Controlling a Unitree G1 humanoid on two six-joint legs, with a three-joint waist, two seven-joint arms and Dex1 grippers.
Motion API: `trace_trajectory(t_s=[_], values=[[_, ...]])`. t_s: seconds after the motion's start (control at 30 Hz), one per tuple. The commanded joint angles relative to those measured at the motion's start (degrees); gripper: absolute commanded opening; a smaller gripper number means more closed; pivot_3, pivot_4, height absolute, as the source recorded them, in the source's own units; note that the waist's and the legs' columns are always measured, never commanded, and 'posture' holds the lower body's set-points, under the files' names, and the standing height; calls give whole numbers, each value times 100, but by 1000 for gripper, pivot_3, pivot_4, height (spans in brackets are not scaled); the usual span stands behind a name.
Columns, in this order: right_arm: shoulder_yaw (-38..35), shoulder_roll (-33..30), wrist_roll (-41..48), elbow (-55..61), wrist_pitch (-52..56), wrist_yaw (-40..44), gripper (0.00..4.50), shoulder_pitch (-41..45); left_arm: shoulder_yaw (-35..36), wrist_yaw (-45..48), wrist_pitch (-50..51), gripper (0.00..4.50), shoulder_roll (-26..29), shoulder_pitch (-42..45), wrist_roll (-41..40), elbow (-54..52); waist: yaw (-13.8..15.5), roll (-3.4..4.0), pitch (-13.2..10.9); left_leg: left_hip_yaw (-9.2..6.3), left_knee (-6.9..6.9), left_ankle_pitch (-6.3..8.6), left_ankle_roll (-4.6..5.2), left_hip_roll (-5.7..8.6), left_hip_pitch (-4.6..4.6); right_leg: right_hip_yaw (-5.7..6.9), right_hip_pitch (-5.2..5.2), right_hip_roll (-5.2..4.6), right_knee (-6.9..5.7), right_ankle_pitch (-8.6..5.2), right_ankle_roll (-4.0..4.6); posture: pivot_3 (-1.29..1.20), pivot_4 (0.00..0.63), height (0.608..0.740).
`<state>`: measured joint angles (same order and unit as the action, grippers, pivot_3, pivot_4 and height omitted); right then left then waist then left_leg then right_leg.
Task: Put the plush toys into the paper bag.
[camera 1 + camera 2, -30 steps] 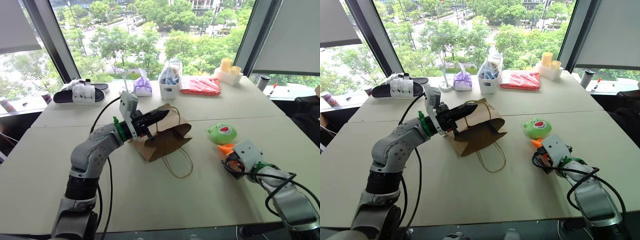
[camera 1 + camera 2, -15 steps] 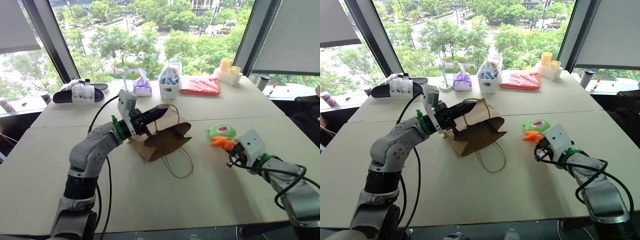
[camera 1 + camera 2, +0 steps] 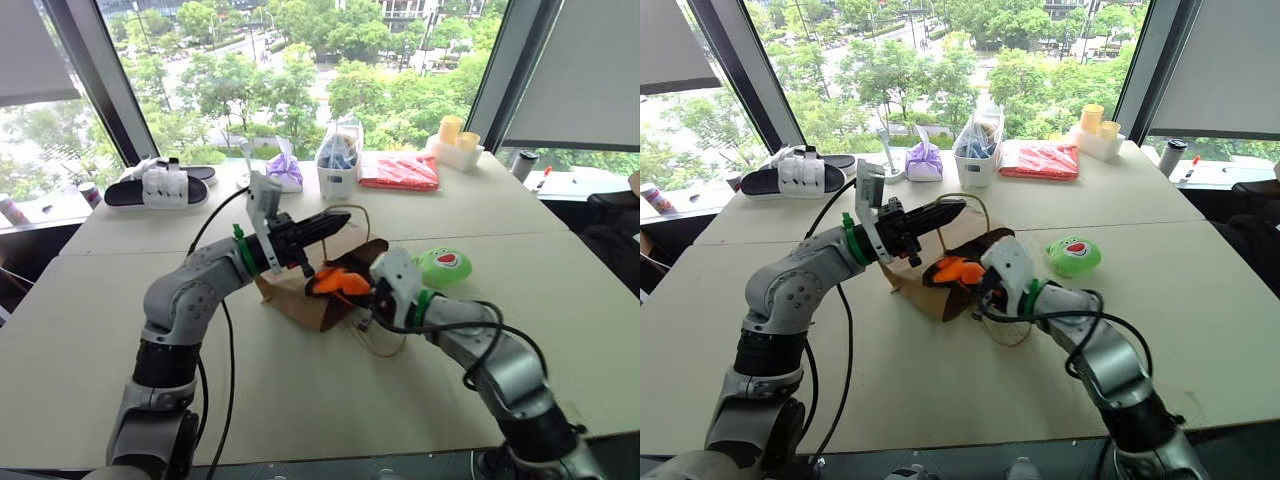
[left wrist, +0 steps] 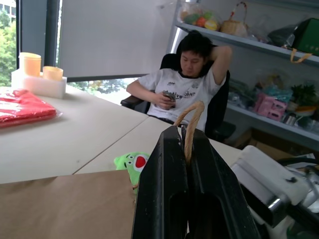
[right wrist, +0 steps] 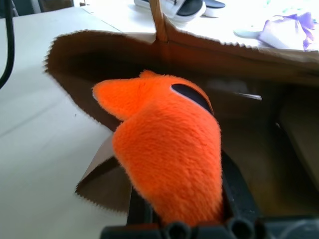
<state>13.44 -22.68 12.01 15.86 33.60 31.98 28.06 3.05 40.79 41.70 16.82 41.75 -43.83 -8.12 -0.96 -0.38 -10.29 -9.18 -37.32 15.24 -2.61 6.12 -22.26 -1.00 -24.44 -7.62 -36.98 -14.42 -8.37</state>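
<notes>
orange toy [image 3: 335,281] pinched in right gripper [image 3: 362,290] at paper bag [image 3: 300,300] mouth, not dropped | left gripper [image 3: 325,226] clamps bag handle [image 4: 192,119] | green toy [image 3: 445,266] on table, bag's 3 o'clock, left to do

Right pincer [image 3: 352,287] closed on orange plush toy [image 3: 336,281], lifted from the tabletop [image 3: 300,400] near the green plush toy [image 3: 444,267] and swung left to the open mouth of the paper bag [image 3: 305,295]. Green toy now alone at right.
</notes>
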Motion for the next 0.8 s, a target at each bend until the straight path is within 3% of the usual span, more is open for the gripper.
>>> trace_trajectory(t_s=[0.03,0.23,0.33,0.4,0.53,0.63,0.8], values=[[178,349,-204,-630,-601,27,25,357,112,-97,26,0,17,58,-151,-303,7,0,0,-2,0,0,0,0,0,0,0,1,0,0,0,0,150,740],[286,1073,-294,-1612,-1348,112,25,654,214,-374,26,0,-71,45,-234,-356,-1,0,0,-6,5,-1,-2,0,-2,0,-3,1,0,0,1,0,150,740],[236,1420,-522,-2229,-1806,-158,1333,877,283,-523,61,0,-108,54,-339,-388,-14,0,0,-7,5,-2,-3,0,-1,0,-4,1,-1,1,1,0,150,740],[229,1547,-725,-2472,-2188,-340,2431,985,284,-562,53,0,-89,33,-356,-416,-18,0,0,-8,5,-3,-6,1,-1,-1,-5,2,-2,2,3,0,150,740],[266,1524,-784,-2285,-2320,-230,4467,923,260,-592,24,0,-48,-35,-370,-438,-19,0,0,-8,8,-3,-6,0,-1,-1,-8,3,-3,2,3,0,150,740],[131,1158,-685,-1558,-2006,-17,4467,666,223,-572,-16,0,-8,-82,-328,-427,-6,0,0,-10,9,-3,-6,1,-2,-1,-9,3,-3,2,3,0,150,740],[-574,-100,-71,255,-806,617,4467,51,217,-531,-56,0,54,-117,-309,-380,42,0,0,-15,3,-3,-6,5,-11,0,-7,1,2,2,3,0,150,740]])
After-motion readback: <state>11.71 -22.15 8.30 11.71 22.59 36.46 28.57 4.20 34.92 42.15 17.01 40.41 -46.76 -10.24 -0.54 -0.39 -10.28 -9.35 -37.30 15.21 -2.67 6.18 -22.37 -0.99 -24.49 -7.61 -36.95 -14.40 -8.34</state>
